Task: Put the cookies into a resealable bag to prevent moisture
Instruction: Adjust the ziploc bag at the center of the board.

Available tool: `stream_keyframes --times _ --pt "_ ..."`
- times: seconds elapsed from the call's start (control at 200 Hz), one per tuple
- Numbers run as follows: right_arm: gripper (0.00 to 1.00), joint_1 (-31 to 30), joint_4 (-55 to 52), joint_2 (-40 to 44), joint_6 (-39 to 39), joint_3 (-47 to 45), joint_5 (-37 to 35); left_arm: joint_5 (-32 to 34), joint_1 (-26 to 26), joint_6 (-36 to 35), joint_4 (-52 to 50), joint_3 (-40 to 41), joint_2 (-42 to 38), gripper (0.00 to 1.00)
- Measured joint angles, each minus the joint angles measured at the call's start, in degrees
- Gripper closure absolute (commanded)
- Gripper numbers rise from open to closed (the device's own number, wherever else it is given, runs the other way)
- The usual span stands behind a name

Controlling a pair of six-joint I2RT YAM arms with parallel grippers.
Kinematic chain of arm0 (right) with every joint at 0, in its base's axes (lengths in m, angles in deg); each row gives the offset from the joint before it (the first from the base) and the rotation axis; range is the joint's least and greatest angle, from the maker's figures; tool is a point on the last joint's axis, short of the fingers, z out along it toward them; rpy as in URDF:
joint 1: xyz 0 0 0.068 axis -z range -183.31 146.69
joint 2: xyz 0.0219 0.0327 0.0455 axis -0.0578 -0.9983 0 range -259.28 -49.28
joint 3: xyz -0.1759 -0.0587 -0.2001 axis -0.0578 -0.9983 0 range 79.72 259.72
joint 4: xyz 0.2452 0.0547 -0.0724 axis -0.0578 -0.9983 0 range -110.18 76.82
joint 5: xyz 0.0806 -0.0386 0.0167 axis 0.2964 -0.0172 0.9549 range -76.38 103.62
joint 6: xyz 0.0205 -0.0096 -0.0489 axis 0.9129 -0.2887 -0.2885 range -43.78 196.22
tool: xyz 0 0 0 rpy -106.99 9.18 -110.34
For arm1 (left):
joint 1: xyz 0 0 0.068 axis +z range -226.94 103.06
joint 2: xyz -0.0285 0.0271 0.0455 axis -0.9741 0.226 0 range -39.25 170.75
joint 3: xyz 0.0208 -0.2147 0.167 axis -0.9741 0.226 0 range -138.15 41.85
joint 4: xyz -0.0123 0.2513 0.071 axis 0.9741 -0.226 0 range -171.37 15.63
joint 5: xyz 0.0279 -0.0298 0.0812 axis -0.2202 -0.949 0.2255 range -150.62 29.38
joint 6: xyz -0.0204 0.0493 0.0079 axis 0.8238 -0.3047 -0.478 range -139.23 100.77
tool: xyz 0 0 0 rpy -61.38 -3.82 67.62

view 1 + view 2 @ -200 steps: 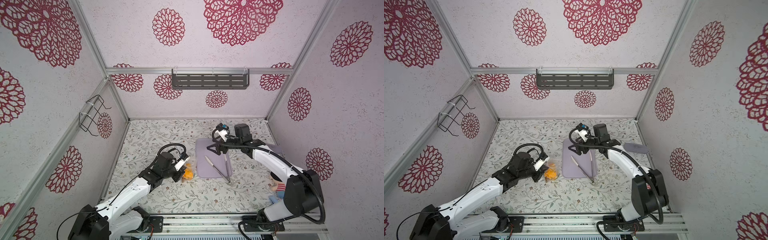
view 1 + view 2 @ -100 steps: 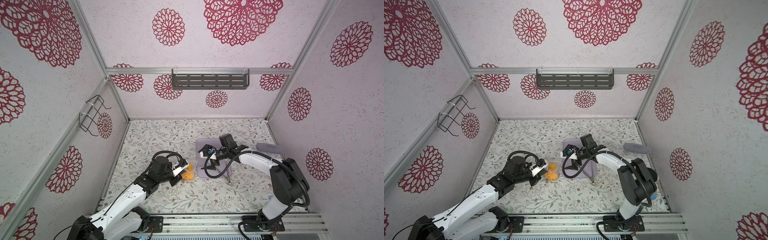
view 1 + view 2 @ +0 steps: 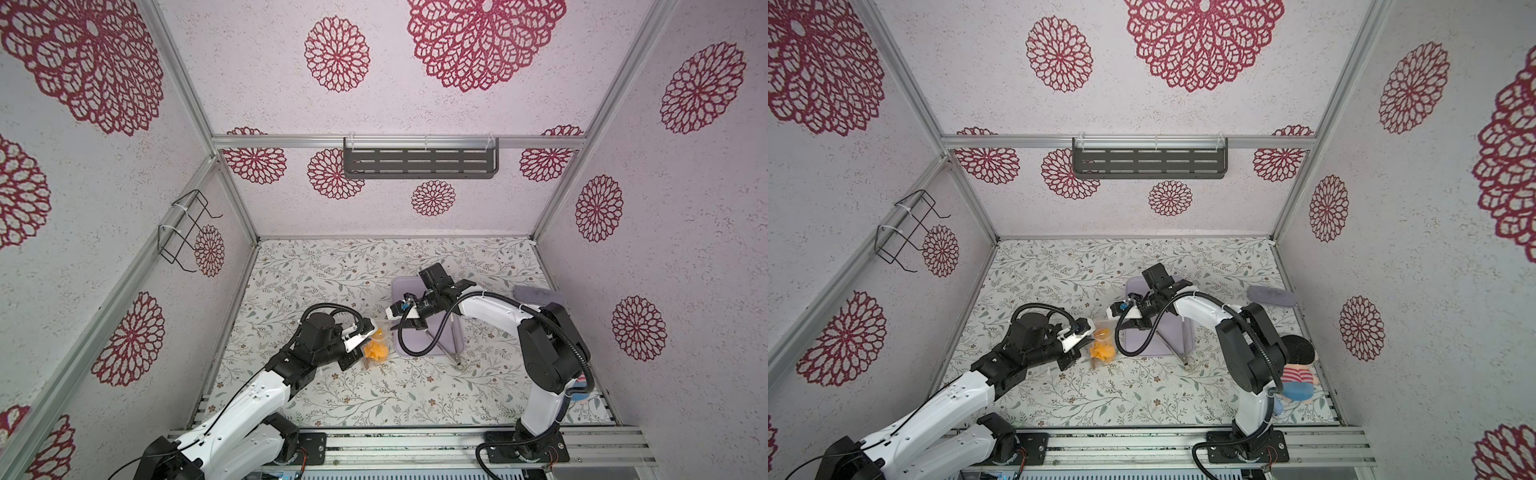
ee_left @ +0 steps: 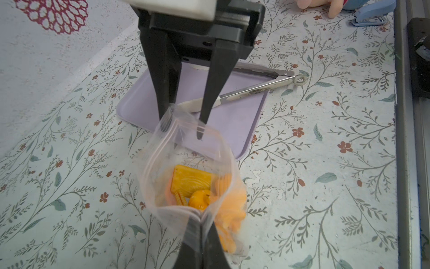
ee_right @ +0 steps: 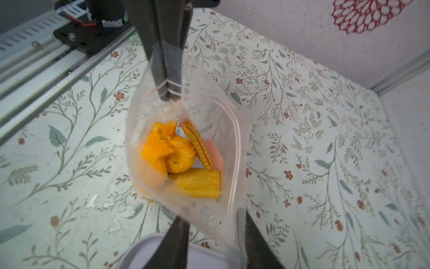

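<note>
1. Beside the flat lavender rectangular tray (image 3: 400, 286) on the floral-patterned bench (image 3: 332, 395), in both top views, the black-fingered right end effector (image 3: 392, 323) now sits at the mouth of the small clear crinkly plastic resealable bag (image 3: 376, 347). A second ago it hung over the tray's far half, well apart from the bag. The left end effector (image 3: 365, 337) has kept its clamp on the bag, nearly in place. The orange-yellow flat cookies (image 3: 1101, 352) lie bunched inside the bag. The metal white-tipped tongs (image 3: 456, 349) rest across the tray, unheld.

2. From the left wrist, the left end effector (image 4: 200, 233) is pressed together on the near end of the resealable bag's (image 4: 223, 149) zip rim. The right end effector (image 4: 183, 125) has its fingers apart, astride the far end of the rim, with one tip outside the plastic and one seen through it. No pinch shows yet. The cookies (image 4: 190, 181) sit at the bottom of the bag. The visible part of the tray (image 4: 144, 102) carries only the tongs (image 4: 251, 89).

3. From the right wrist, the bag's (image 5: 232, 144) mouth gapes between the two ends. The left end effector (image 5: 167, 93) grips the far one, and the right end effector (image 5: 211, 216) straddles the near one, its fingers still spread. The cookies (image 5: 176, 153) are piled low in the bag.

4. Loading looks finished. The right arm's arrival at the rim likely opens the sealing step: its fingers must close on that end, and then the strip must be pressed shut along its length. Until then the bag keeps no moisture out.
</note>
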Motion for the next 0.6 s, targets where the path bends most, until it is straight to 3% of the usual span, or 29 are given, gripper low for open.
stream_keyframes --times 0.1,0.595 --pt "1.00 0.55 -2.36 0.59 -0.20 -0.02 -1.01 0.92 0.09 -0.17 0.07 0.42 -0.46 1.00" --pt "1.00 0.83 -8.52 8.41 3.63 -0.76 -10.67 5.25 1.01 -1.07 2.49 2.08 -0.15 1.00"
